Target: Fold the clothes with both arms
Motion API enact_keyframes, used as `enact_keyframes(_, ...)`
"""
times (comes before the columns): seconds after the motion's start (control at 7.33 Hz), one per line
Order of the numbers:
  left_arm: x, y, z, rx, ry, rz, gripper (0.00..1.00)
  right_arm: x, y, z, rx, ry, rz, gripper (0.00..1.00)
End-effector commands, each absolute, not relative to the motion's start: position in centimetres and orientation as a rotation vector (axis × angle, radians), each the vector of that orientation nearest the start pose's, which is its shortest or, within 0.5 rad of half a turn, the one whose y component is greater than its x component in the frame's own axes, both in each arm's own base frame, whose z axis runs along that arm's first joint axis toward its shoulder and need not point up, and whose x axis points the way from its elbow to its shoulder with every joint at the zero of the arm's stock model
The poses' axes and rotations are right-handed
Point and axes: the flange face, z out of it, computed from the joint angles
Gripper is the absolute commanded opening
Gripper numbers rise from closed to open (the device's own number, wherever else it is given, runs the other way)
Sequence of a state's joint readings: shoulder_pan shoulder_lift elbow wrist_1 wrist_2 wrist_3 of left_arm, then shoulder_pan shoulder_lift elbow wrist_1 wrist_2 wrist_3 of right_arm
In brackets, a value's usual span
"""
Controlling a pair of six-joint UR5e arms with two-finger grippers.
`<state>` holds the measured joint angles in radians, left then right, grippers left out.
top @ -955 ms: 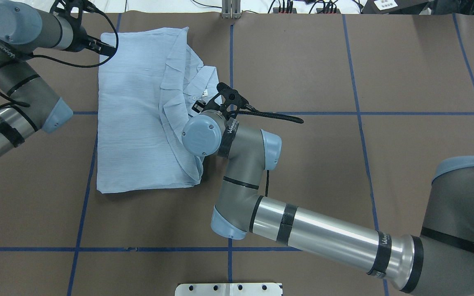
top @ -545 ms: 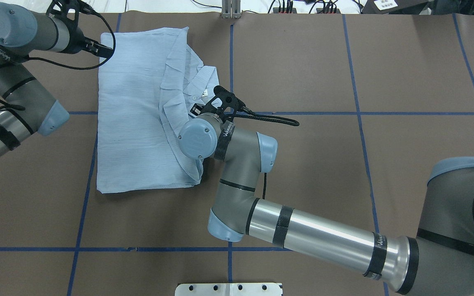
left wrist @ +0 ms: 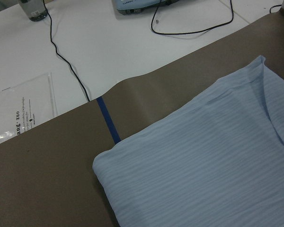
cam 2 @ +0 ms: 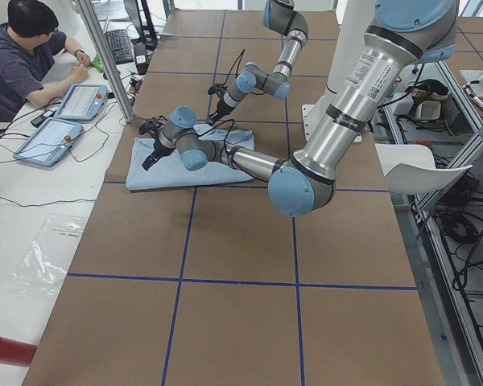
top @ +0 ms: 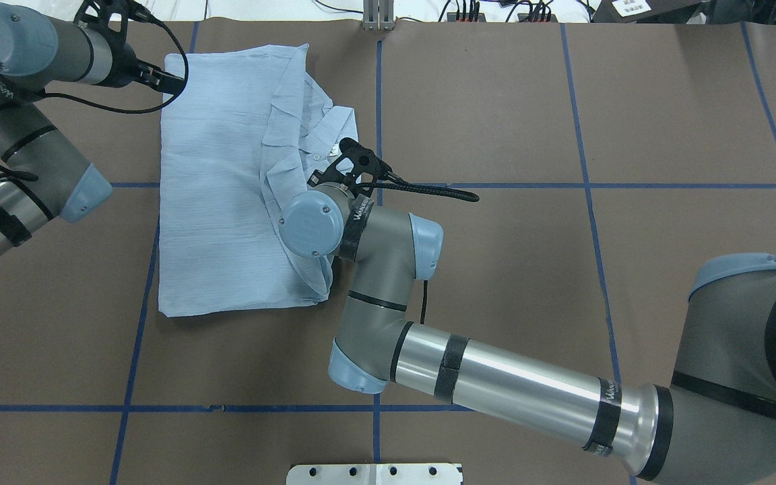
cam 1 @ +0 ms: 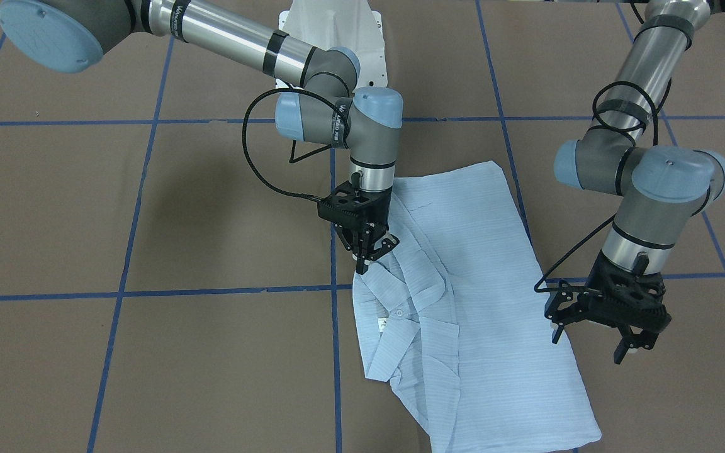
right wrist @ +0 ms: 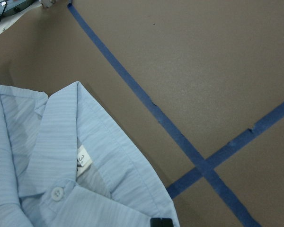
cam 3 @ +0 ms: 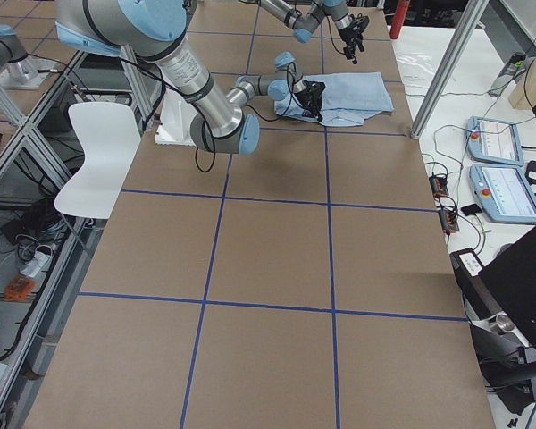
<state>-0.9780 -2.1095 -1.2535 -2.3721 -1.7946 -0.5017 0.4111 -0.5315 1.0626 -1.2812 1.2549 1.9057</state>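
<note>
Item: light-blue striped shirt (top: 219, 202). Folded to a long rectangle on the brown table (top: 563, 283), upper left-centre of the overhead frame. Long axis top to bottom of that frame; collar (top: 334, 131) on the right-hand long edge.

Right gripper (cam 1: 376, 257): over the collar-side edge, centre of the front-facing frame. Fingers nearly closed, nothing seen between them. Shirt body to the frame's right of those fingers.

Left gripper (cam 1: 588, 346): at the opposite long edge, lower right of the front-facing frame. Fingers wide and empty; contact with the cloth not determinable.

Judged nearer to a grasp: right gripper, directly above fabric. Left gripper at the very margin, by one corner.

Overhead view: right fingertips hidden under the wrist, so spread readable front-facing only. Right wrist view: neck label (right wrist: 84, 163), white button (right wrist: 57, 192), crossing blue tape (right wrist: 203, 165). Left wrist view: one rounded shirt corner, lower right of frame, no fingers in shot.
</note>
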Motion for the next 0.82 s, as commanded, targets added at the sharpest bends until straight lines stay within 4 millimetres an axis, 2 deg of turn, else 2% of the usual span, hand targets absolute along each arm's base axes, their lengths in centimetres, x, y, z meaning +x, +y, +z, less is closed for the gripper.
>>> enact_keyframes(0.0, 31.6, -66.8, 41.0, 0.759, 0.711, 0.201, 1.0, -70.4, -48.7, 16.5, 0.363, -0.82, 0.77, 0.0)
enact_keyframes(0.14, 31.2, -66.0, 41.1, 0.764, 0.715, 0.203, 1.0, -69.8, -48.6, 15.4, 0.376, -0.835, 0.744, 0.0)
enact_keyframes(0.41, 31.0, -65.6, 41.3, 0.765, 0.715, 0.203, 1.0, -68.2, -47.7, 16.4, 0.363, -0.81, 0.726, 0.0)
enact_keyframes(0.55, 31.0, -65.6, 41.3, 0.765, 0.715, 0.203, 1.0, -65.2, -46.4, 17.9, 0.369, -0.794, 0.703, 0.0)
enact_keyframes(0.68, 31.1, -65.6, 41.3, 0.763, 0.715, 0.205, 1.0, -61.6, -44.7, 20.5, 0.372, -0.791, 0.698, 0.0)
